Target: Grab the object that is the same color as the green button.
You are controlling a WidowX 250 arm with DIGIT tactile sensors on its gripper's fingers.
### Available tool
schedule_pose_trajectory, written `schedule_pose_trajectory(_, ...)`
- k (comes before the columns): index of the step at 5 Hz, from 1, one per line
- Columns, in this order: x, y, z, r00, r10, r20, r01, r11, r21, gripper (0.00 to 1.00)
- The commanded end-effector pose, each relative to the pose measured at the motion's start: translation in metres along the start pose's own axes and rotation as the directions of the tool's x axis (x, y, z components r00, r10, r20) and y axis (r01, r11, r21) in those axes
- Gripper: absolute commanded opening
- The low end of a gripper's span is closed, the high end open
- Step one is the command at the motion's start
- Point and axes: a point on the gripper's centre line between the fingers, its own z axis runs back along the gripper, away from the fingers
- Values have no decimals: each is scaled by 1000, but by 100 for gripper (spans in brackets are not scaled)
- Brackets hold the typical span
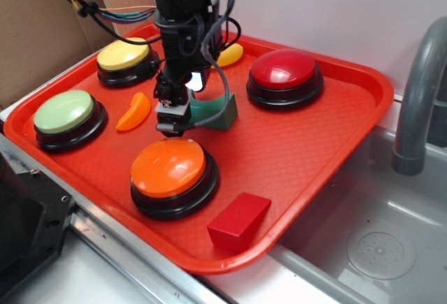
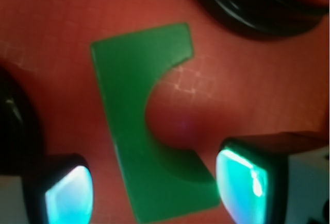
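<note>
The object, a dark green block point(image 1: 215, 112) with a semicircular notch, lies on the red tray point(image 1: 307, 143) near its middle. My gripper point(image 1: 173, 119) hangs low over the block's left end. In the wrist view the block point(image 2: 136, 110) lies flat with its notch facing right. My gripper point(image 2: 154, 188) is open, and its two fingers stand on either side of the block's near end. The right pad point(image 2: 240, 180) is almost at the block's edge; the left pad point(image 2: 69, 195) stands apart from it. The pale green button point(image 1: 64, 112) sits at the tray's left.
On the tray also stand a yellow button point(image 1: 122, 54), an orange button point(image 1: 167, 166) just in front of the gripper, and a red button point(image 1: 283, 68). An orange wedge point(image 1: 134, 111), a red block point(image 1: 239, 220) and a yellow piece point(image 1: 230, 54) lie there too. A sink point(image 1: 377, 241) with a faucet point(image 1: 419, 87) is on the right.
</note>
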Motion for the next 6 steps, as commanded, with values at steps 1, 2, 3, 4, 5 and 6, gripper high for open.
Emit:
schedule_pose_trajectory(1,13,-4,15,999,52,7,-52,998,25,0)
schedule_pose_trajectory(2,13,-5,17,997,71,-5,-71,997,14,0)
schedule_pose_trajectory(3,11,-8,26,992,112,-52,-112,994,8,0)
schedule_pose_trajectory(4,-6,-14,76,953,301,-36,-299,952,65,0)
schedule_pose_trajectory(5,-30,-14,124,847,526,-73,-520,850,88,0)
schedule_pose_trajectory(6,-50,-25,170,684,725,-81,-706,686,175,0)
